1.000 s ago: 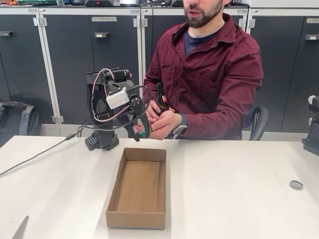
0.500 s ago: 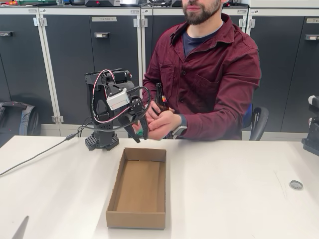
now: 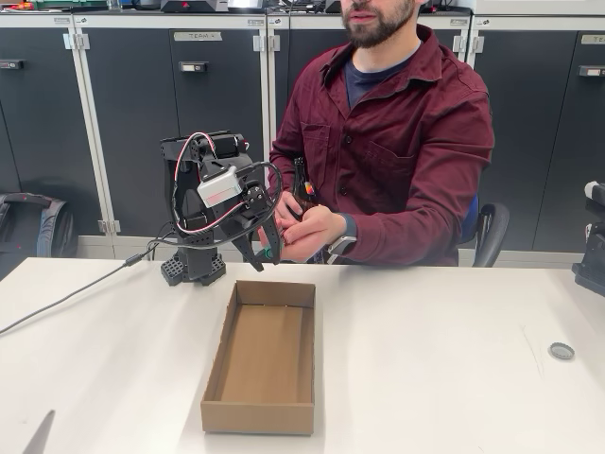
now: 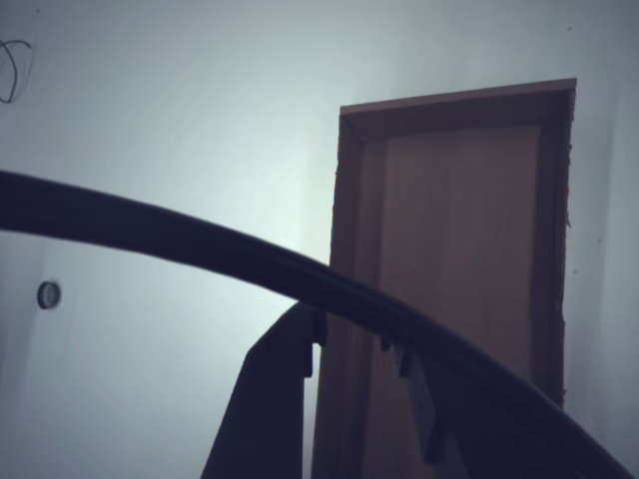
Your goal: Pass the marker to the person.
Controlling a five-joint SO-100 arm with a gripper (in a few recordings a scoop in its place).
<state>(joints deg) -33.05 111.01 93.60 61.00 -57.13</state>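
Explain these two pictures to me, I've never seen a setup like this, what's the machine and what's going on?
The black machine is a small robot arm bolted to the white table. Its two-finger gripper points down beside the hands of a person in a maroon shirt sitting behind the table. A green-tipped marker sits right where the gripper and hands meet; who holds it is unclear. The person also grips a brown glass bottle. One picture comes from a camera facing the table. The other rides on the arm's wrist, looking down past a dark cable at the open brown cardboard box. A small round cap lies on the table.
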